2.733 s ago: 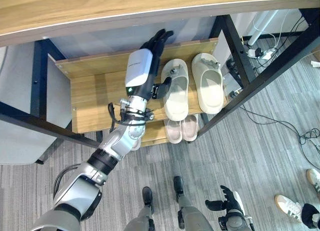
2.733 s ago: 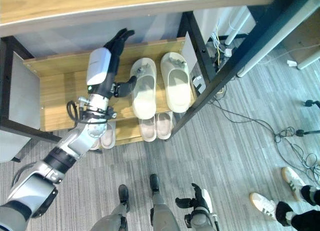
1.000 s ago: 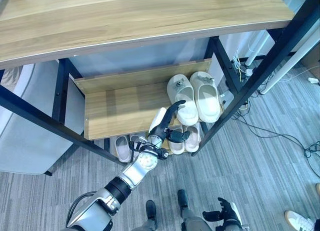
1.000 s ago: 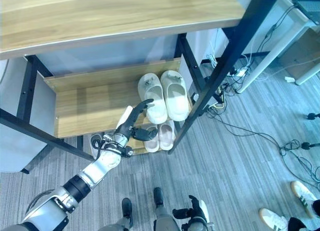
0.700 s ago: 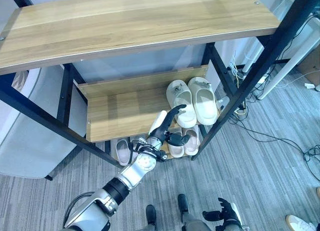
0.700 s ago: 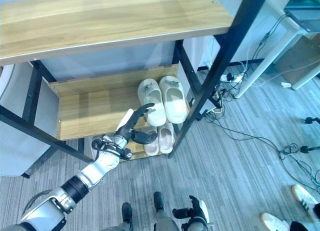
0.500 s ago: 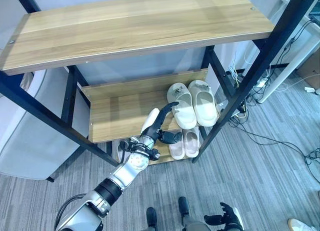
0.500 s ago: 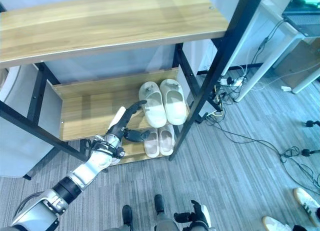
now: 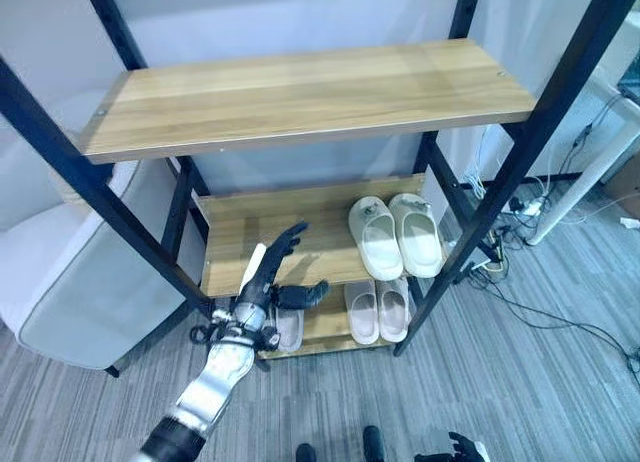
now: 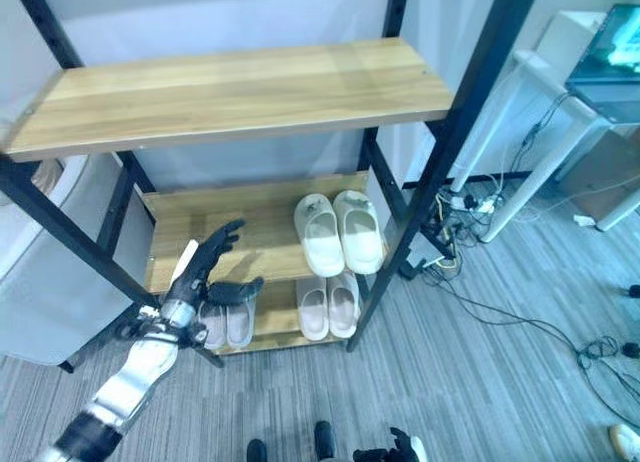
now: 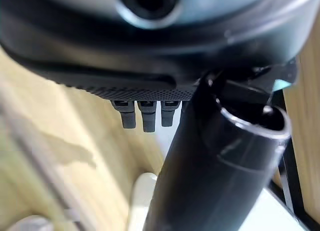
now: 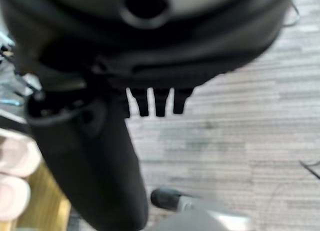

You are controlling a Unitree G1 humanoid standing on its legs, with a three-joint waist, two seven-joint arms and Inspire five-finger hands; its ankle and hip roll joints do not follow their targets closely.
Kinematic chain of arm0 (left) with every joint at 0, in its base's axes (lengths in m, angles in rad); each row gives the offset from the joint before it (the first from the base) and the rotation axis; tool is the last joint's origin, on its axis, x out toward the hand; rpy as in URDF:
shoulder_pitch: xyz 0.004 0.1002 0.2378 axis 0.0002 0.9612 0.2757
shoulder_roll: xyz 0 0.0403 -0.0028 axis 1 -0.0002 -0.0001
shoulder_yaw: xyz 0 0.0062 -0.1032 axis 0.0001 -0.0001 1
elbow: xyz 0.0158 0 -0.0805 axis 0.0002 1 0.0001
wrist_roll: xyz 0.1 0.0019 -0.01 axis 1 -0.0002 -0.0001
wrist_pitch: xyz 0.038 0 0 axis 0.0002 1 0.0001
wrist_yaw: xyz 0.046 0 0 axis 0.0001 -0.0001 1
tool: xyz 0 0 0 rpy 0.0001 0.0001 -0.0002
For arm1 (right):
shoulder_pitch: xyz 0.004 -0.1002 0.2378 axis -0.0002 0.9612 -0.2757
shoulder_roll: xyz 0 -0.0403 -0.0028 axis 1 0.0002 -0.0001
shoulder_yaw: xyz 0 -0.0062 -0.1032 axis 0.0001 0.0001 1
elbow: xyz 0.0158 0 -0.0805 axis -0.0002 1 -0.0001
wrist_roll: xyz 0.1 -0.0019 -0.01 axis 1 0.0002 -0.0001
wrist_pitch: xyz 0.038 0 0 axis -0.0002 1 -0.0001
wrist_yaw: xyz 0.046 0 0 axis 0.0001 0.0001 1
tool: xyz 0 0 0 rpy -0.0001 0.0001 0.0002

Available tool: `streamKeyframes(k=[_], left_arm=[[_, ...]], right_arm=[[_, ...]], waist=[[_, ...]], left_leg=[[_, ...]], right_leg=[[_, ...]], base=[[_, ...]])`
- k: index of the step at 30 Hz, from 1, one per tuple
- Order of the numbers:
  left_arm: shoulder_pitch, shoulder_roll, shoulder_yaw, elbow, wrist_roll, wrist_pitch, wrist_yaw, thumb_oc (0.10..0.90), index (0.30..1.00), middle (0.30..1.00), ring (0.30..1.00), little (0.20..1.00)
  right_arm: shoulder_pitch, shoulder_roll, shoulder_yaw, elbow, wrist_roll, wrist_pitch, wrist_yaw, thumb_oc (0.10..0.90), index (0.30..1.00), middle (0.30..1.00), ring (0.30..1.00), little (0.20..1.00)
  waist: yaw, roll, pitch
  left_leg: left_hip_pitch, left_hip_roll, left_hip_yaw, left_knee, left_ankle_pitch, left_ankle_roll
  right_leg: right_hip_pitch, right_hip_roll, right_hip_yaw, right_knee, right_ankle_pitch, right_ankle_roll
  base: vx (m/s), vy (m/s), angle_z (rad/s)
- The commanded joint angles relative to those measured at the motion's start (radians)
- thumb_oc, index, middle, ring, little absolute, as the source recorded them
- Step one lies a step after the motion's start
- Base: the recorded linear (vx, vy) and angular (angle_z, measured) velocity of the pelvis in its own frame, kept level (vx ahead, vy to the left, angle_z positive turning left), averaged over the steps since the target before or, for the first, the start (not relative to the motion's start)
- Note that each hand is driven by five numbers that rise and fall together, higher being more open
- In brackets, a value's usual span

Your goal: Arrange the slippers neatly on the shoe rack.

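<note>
Shoe rack (image 9: pixel 300 87) with black frame and three wooden shelves, standing on grey carpet (image 9: pixel 560 382) against a pale wall. Cream slippers (image 9: pixel 397 234) lie side by side at the right end of the middle shelf (image 9: pixel 260 232); two pinkish pairs (image 9: pixel 378 310) rest on the bottom shelf beneath them. Left hand (image 9: pixel 268 277), fingers spread and holding nothing, hovers before the rack's lower left. Right hand (image 12: pixel 95 156) hangs over carpet, fingers straight, empty. A grey seat (image 9: pixel 80 292) stands left of the rack; cables (image 9: pixel 530 197) trail to its right.

Shoe rack (image 9: pixel 250 222) with slippers (image 9: pixel 398 235)
</note>
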Motion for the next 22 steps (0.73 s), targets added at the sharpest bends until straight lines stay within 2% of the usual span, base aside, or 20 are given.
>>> streamKeyframes(k=[1, 3, 8, 9, 10, 12, 13, 14, 15, 16, 17, 18, 19, 21, 22], left_arm=[[0.023, 0.041, 0.055, -0.107, -0.044, -0.117, -0.058, 0.8, 0.9, 0.9, 0.9, 0.9], [0.119, 0.056, 0.056, -0.096, -0.099, -0.104, -0.108, 0.8, 0.9, 0.9, 0.9, 0.9], [0.203, 0.048, 0.068, 0.004, -0.067, -0.089, -0.111, 0.8, 0.9, 0.9, 0.9, 0.9], [0.221, 0.026, 0.076, 0.106, -0.041, -0.078, -0.095, 0.8, 0.9, 0.9, 0.9, 0.9], [0.219, 0.024, 0.075, 0.11, -0.04, -0.081, -0.094, 0.8, 0.9, 0.9, 0.9, 0.9], [0.224, -0.022, 0.093, 0.247, -0.027, -0.063, -0.067, 0.8, 0.9, 0.9, 0.9, 0.9], [0.204, -0.064, 0.104, 0.388, -0.017, -0.05, -0.045, 0.8, 0.9, 0.9, 0.9, 0.9], [0.202, -0.066, 0.103, 0.392, -0.016, -0.052, -0.044, 0.8, 0.9, 0.9, 0.9, 0.9], [0.165, -0.107, 0.115, 0.562, 0.022, -0.042, -0.015, 0.8, 0.9, 0.9, 0.9, 0.9], [0.162, -0.109, 0.114, 0.567, 0.023, -0.045, -0.014, 0.8, 0.9, 0.9, 0.9, 0.9], [0.141, -0.127, 0.122, 0.64, 0.042, -0.043, 0.001, 0.8, 0.9, 0.9, 0.9, 0.9], [0.106, -0.153, 0.136, 0.784, 0.084, -0.03, 0.034, 0.8, 0.9, 0.9, 0.9, 0.9], [0.104, -0.154, 0.135, 0.787, 0.085, -0.032, 0.035, 0.8, 0.9, 0.9, 0.9, 0.9], [0.058, -0.194, 0.161, 1.002, 0.12, -0.01, 0.065, 0.8, 0.9, 0.9, 0.9, 0.9], [0.057, -0.195, 0.161, 1.005, 0.12, -0.012, 0.066, 0.8, 0.9, 0.9, 0.9, 0.9]], right_arm=[[0.028, 0.026, 0.001, 0.017, -0.032, -0.012, 0.006, 0.8, 0.9, 0.9, 0.9, 0.9], [0.024, 0.025, 0.003, 0.005, -0.04, -0.012, 0.007, 0.8, 0.9, 0.9, 0.9, 0.9], [0.011, 0.026, 0.012, -0.005, -0.047, -0.017, 0.009, 0.8, 0.9, 0.9, 0.9, 0.9], [0.006, 0.024, 0.016, -0.009, -0.04, -0.019, 0.012, 0.8, 0.9, 0.9, 0.9, 0.9], [0.006, 0.023, 0.016, -0.009, -0.04, -0.019, 0.012, 0.8, 0.9, 0.9, 0.9, 0.9], [0.005, 0.019, 0.017, -0.015, -0.027, -0.022, 0.015, 0.8, 0.9, 0.9, 0.9, 0.9], [0.016, 0.017, 0.013, -0.019, -0.013, -0.026, 0.02, 0.8, 0.9, 0.9, 0.9, 0.9], [0.015, 0.016, 0.013, -0.019, -0.012, -0.026, 0.02, 0.8, 0.9, 0.9, 0.9, 0.9], [0.03, 0.016, 0.007, -0.014, 0.011, -0.032, 0.032, 0.8, 0.9, 0.9, 0.9, 0.9], [0.03, 0.015, 0.007, -0.014, 0.011, -0.033, 0.032, 0.8, 0.9, 0.9, 0.9, 0.9], [0.034, 0.017, 0.003, -0.007, 0.021, -0.036, 0.037, 0.8, 0.9, 0.9, 0.9, 0.9], [0.043, 0.028, -0.001, 0.01, 0.058, -0.045, 0.056, 0.8, 0.9, 0.9, 0.9, 0.9], [0.042, 0.028, -0.002, 0.011, 0.058, -0.045, 0.056, 0.8, 0.9, 0.9, 0.9, 0.9], [0.038, 0.047, -0.005, 0.049, 0.128, -0.052, 0.088, 0.8, 0.9, 0.9, 0.9, 0.9], [0.037, 0.046, -0.005, 0.05, 0.128, -0.052, 0.088, 0.8, 0.9, 0.9, 0.9, 0.9]], waist=[[0.032, -0.012, -0.09], [0.041, -0.013, -0.094], [0.048, -0.019, -0.097], [0.051, -0.023, -0.096], [0.051, -0.022, -0.095], [0.052, -0.025, -0.091], [0.049, -0.029, -0.091], [0.049, -0.028, -0.09], [0.042, -0.033, -0.091], [0.042, -0.032, -0.09], [0.039, -0.033, -0.09], [0.034, -0.036, -0.091], [0.034, -0.035, -0.091], [0.027, -0.036, -0.091], [0.028, -0.035, -0.091]], left_leg=[[-0.004, 0.02, -0.031, 0.007, -0.056, -0.046], [0.011, 0.022, -0.038, 0.007, -0.058, -0.047], [0.023, 0.026, -0.044, 0.007, -0.058, -0.048], [0.027, 0.026, -0.049, 0.007, -0.056, -0.048], [0.027, 0.026, -0.049, 0.007, -0.057, -0.048], [0.031, 0.028, -0.054, 0.007, -0.054, -0.048], [0.034, 0.029, -0.057, 0.007, -0.053, -0.049], [0.034, 0.029, -0.058, 0.007, -0.053, -0.049], [0.035, 0.031, -0.059, 0.007, -0.052, -0.052], [0.035, 0.031, -0.059, 0.007, -0.052, -0.052], [0.035, 0.032, -0.059, 0.007, -0.052, -0.053], [0.034, 0.033, -0.06, 0.007, -0.05, -0.055], [0.034, 0.033, -0.06, 0.007, -0.05, -0.055], [0.035, 0.035, -0.056, 0.007, -0.05, -0.057], [0.035, 0.035, -0.056, 0.007, -0.05, -0.057]], right_leg=[[0.038, -0.009, -0.057, 0.018, -0.094, 0.072], [0.058, -0.008, -0.064, 0.02, -0.099, 0.069], [0.074, -0.002, -0.07, 0.02, -0.107, 0.063], [0.078, 0.0, -0.07, 0.02, -0.109, 0.061], [0.079, 0.0, -0.07, 0.02, -0.109, 0.06], [0.082, 0.001, -0.072, 0.021, -0.11, 0.057], [0.085, 0.001, -0.078, 0.02, -0.111, 0.055], [0.086, 0.001, -0.078, 0.02, -0.111, 0.055], [0.087, 0.002, -0.081, 0.02, -0.112, 0.053], [0.087, 0.002, -0.081, 0.02, -0.112, 0.053], [0.087, 0.002, -0.083, 0.019, -0.113, 0.052], [0.086, 0.003, -0.081, 0.018, -0.112, 0.05], [0.086, 0.003, -0.081, 0.018, -0.112, 0.05], [0.082, 0.004, -0.078, 0.017, -0.11, 0.048], [0.082, 0.004, -0.078, 0.017, -0.11, 0.048]], base=[[-0.01, -0.033, 0.13], [-0.02, -0.034, 0.11], [0.0, -0.005, 0.01], [0.0, 0.0, 0.0], [0.0, 0.0, 0.0], [-0.01, -0.017, 0.02], [-0.02, -0.027, 0.05], [-0.02, -0.034, 0.09], [-0.01, -0.017, 0.12], [-0.02, -0.023, 0.15], [-0.02, -0.017, 0.13], [-0.02, -0.016, 0.06], [0.0, 0.0, 0.0], [0.0, 0.0, 0.0], [0.0, 0.0, 0.0]])
